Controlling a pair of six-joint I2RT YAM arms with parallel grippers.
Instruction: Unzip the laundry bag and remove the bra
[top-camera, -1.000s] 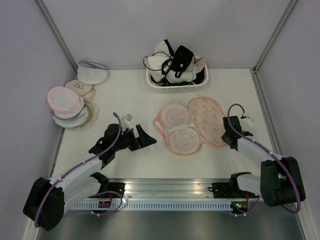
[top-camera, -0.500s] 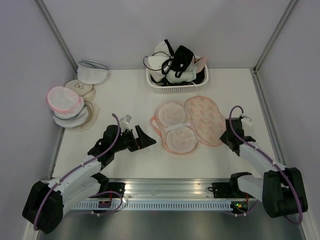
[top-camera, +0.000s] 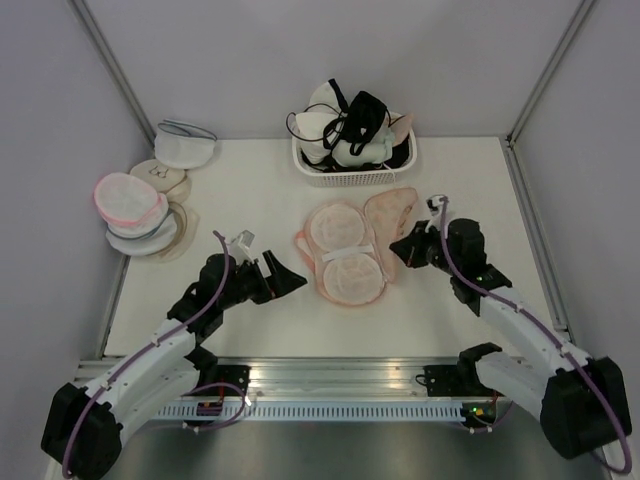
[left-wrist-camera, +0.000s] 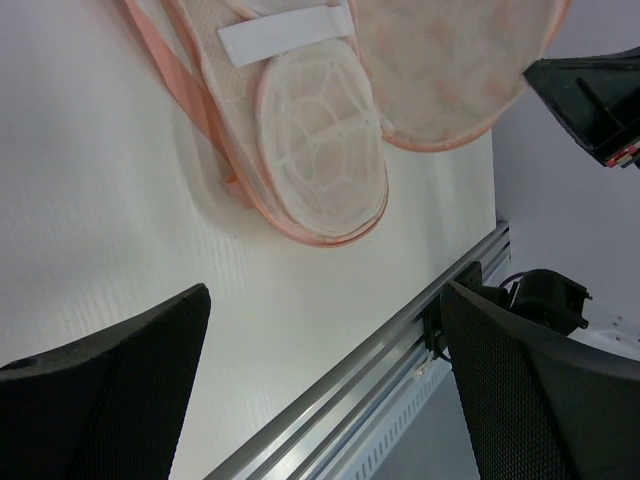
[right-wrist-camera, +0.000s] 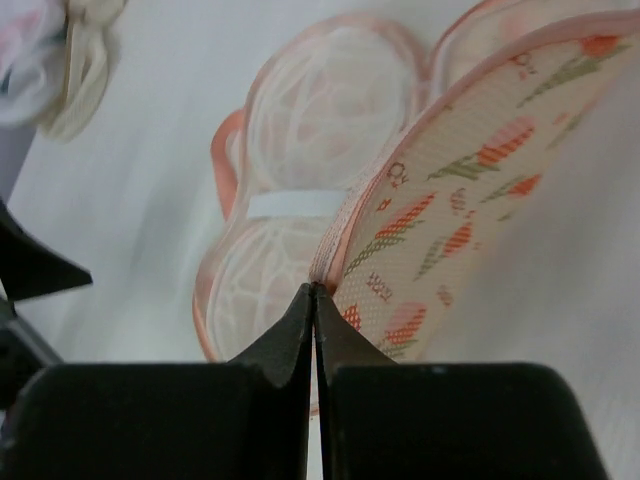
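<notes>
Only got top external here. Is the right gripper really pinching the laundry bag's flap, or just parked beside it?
Observer: Pinching. In the right wrist view the right gripper is shut on the peach edge of the laundry bag, and the flap is lifted at that edge, printed side toward the camera.
Operator: Left gripper holding anything?
Observer: No. The left wrist view shows the left gripper open, with nothing between its fingers and the table, the metal rail at its edge, the bag and part of the right gripper showing through the gap.
</notes>
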